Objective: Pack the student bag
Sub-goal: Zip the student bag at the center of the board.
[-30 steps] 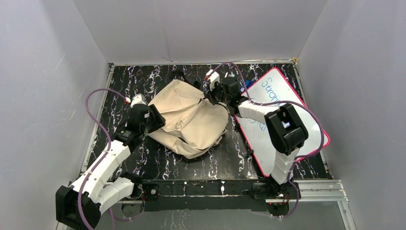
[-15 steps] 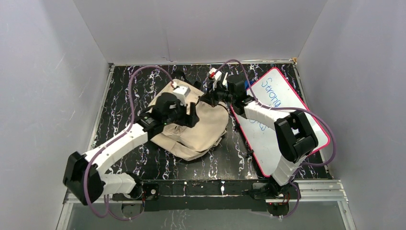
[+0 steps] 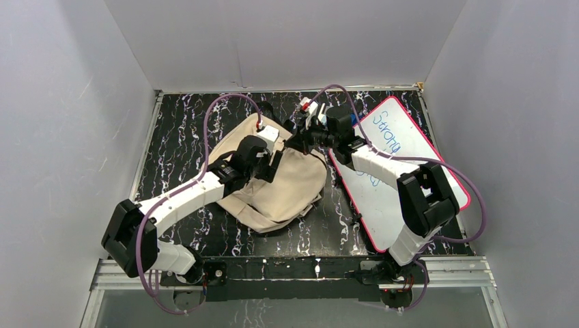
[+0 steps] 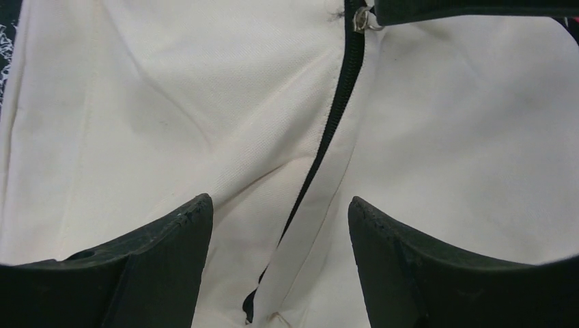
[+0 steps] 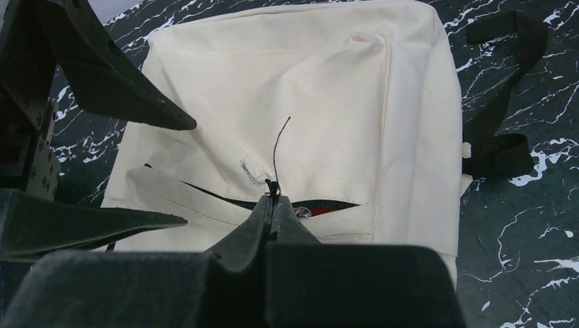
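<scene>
Swung in from the left, the bent left arm holds its left gripper wide open and empty over the cream fabric backpack lying mid-table, whose black zipper the outstretched right gripper pinches at the far edge.

The cream fabric student bag lay flat and rumpled under the left gripper, its black zipper running between the spread fingers.
</scene>
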Available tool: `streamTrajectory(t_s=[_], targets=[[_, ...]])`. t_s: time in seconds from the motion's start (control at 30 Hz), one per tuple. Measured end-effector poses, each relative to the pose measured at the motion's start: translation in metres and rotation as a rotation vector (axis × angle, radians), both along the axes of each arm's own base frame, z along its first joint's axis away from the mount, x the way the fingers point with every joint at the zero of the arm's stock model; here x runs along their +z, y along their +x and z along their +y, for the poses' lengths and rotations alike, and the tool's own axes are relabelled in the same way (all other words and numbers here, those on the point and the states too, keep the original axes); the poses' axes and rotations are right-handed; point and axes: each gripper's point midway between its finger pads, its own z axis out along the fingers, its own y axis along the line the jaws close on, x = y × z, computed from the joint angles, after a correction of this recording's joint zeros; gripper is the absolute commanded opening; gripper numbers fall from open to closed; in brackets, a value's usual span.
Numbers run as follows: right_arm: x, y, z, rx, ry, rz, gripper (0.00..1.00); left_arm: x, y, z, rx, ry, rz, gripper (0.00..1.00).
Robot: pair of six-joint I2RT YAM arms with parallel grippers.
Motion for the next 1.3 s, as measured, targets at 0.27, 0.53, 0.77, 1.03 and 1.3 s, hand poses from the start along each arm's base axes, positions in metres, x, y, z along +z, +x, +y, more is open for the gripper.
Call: streamTrajectory(t_s=[0.27, 0.53, 0.77, 1.03, 1.3], targets=[[-0.003, -0.004, -0.001, 0.003, -0.003, 0.018, 0.0, -0.007, -0.004, -0.003, -0.033, 0.001, 0.002, 0.58], [-0.006, -0.004, -0.003, -0.013, -0.011, 0.04, 0.0, -0.035, -0.027, -0.011, -0.082, -0.039, 0.096, 0.11], [-0.016, 0.014, -0.014, -0.129, -0.065, 0.027, 0.0, -0.041, -0.036, -0.006, -0.067, -0.059, 0.109, 0.0], [-0.039, 0.034, -0.026, -0.282, -0.182, 0.013, 0.0, -0.031, -0.04, -0.004, -0.056, -0.106, 0.087, 0.0], [-0.055, 0.055, -0.039, -0.39, -0.287, -0.015, 0.0, -0.029, -0.04, -0.004, -0.045, -0.12, 0.081, 0.0]])
